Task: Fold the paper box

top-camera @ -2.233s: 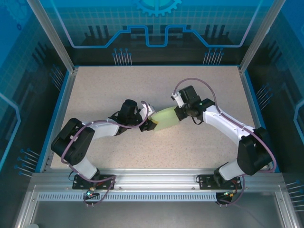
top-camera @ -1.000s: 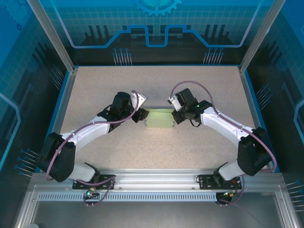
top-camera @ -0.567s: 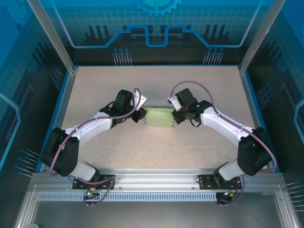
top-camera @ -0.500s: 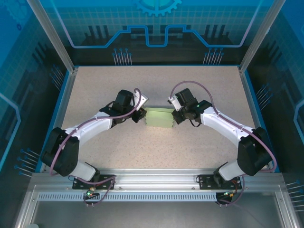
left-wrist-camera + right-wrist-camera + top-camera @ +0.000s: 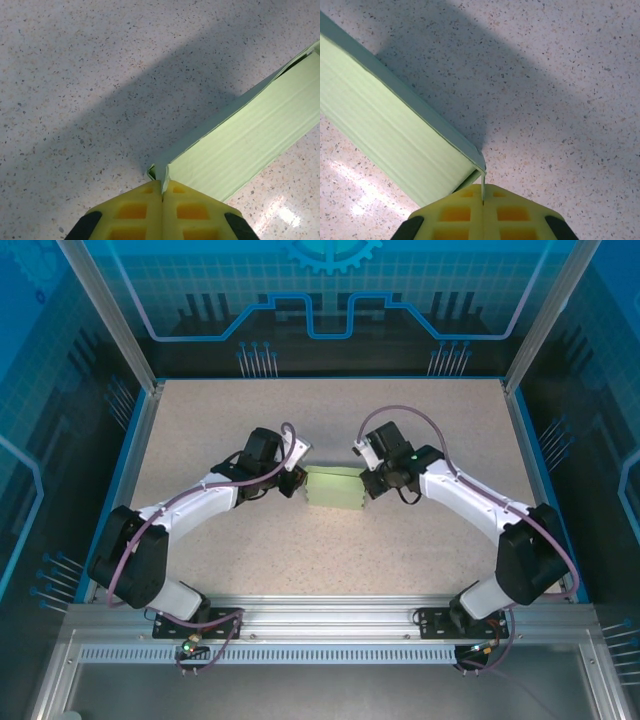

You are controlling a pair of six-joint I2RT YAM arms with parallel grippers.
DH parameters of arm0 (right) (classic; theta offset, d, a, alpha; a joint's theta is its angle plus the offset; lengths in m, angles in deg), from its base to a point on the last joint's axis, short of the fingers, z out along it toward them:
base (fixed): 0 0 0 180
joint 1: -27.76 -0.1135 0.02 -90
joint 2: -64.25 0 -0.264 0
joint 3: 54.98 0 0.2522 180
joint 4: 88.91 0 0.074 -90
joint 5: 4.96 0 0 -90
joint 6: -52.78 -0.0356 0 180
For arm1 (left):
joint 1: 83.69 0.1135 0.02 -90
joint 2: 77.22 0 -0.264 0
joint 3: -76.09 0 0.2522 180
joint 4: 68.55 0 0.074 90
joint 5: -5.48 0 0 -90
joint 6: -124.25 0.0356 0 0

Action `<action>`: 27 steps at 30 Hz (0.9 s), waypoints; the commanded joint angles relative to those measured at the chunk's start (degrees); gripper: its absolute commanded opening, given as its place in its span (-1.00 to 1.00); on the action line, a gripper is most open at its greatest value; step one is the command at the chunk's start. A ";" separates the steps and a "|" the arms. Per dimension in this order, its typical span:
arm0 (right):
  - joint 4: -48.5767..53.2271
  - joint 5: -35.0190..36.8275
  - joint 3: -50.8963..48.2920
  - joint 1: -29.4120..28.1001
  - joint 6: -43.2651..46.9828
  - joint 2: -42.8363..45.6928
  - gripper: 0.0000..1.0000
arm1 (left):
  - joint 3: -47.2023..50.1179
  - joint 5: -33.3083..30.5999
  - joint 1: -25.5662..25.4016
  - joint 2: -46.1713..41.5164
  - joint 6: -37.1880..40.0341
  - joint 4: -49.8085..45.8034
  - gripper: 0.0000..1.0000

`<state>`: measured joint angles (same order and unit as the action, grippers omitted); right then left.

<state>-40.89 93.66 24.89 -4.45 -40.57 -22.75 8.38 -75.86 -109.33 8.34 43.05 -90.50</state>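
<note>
Box (image 5: 333, 489) lies in the middle of the table (image 5: 420, 550), between the arms. Left tool (image 5: 162, 184) is pinched tight on a corner flap, and right tool (image 5: 483, 192) clamps the opposite end's edge. Best now: move both ends together and level, so the creases don't skew or tear.

Your left arm (image 5: 195, 506) and right arm (image 5: 466, 496) are white shells with bulky black joint housings. A thin purple cable (image 5: 400, 410) loops along each. The left hand (image 5: 162, 186) and right hand (image 5: 483, 189) carry yellow fingers (image 5: 134, 210) moulded with square pockets, black at the outer corners. Black base plates (image 5: 200, 618) sit at lower frame.
</note>
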 commanded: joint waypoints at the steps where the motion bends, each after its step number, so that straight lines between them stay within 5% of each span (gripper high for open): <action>1: 4.35 0.50 2.82 -1.36 -5.38 -1.82 -1.00 | -1.23 1.19 0.17 -1.08 -8.57 -0.90 -1.00; 9: 6.03 1.67 5.40 -2.32 -13.91 -4.35 -1.00 | 0.77 -3.71 -1.83 -3.28 -23.19 1.49 -1.00; 27: 1.95 1.47 4.21 -2.42 -26.16 -2.92 -0.95 | 3.01 -11.92 -6.69 -2.50 -31.32 4.09 -1.00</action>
<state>-37.50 95.69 29.70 -5.98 -63.13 -26.73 9.91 -87.11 -114.80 7.05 14.57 -88.45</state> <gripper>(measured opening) 0.053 0.051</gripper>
